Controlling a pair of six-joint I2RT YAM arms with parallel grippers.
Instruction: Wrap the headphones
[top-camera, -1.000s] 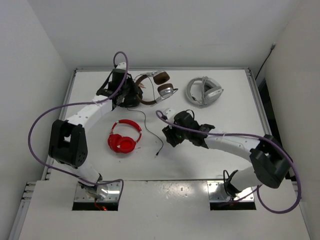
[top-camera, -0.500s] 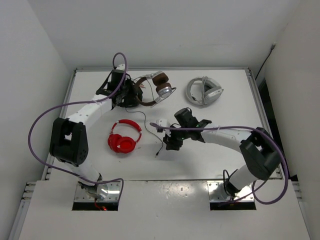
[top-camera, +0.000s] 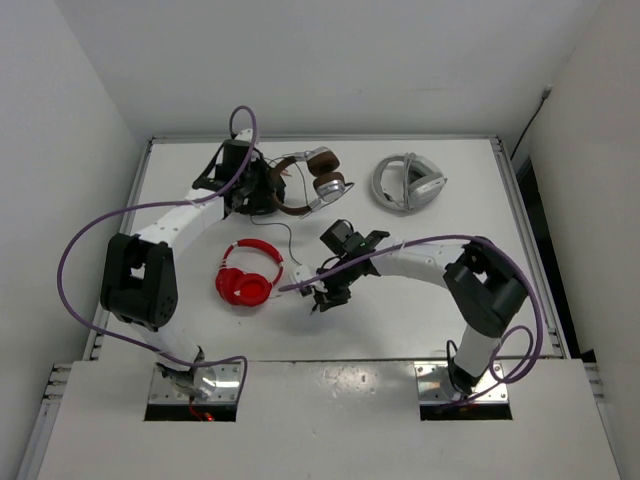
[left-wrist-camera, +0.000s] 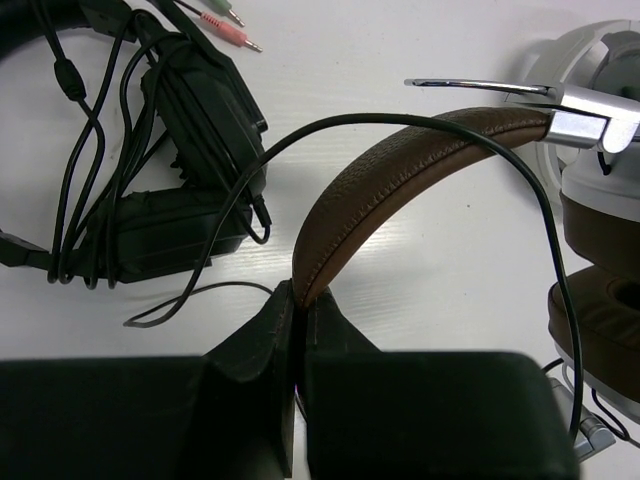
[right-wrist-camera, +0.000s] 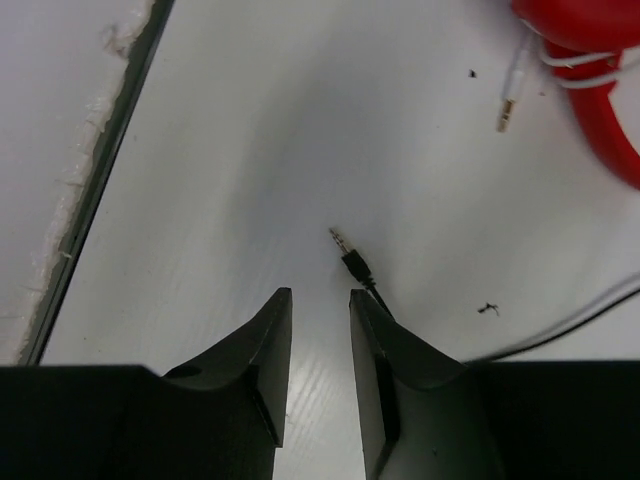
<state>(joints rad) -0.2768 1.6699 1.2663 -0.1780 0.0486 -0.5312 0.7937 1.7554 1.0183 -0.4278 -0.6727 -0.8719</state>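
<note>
The headphones (top-camera: 312, 180) with brown headband and silver cups are held up over the back of the table. My left gripper (top-camera: 262, 195) is shut on the brown headband (left-wrist-camera: 400, 175), pinched between its fingers. The thin black cable (top-camera: 290, 238) runs from the headphones forward to its jack plug (right-wrist-camera: 352, 262). It also arcs over the headband in the left wrist view (left-wrist-camera: 420, 125). My right gripper (right-wrist-camera: 320, 300) is partly shut, low over the table, with the plug just beyond its right fingertip, outside the gap. In the top view it (top-camera: 325, 297) sits beside the cable end.
Red headphones (top-camera: 248, 275) lie left of my right gripper; their red band (right-wrist-camera: 590, 60) and white plug show in the right wrist view. White-grey headphones (top-camera: 408, 182) lie at the back right. A black headset with bundled cable (left-wrist-camera: 150, 170) lies beside my left gripper.
My right arm has swung left and toward the near side, from the table's middle to the cable's plug end. My left gripper stays on the headband; the headphones shifted slightly.
</note>
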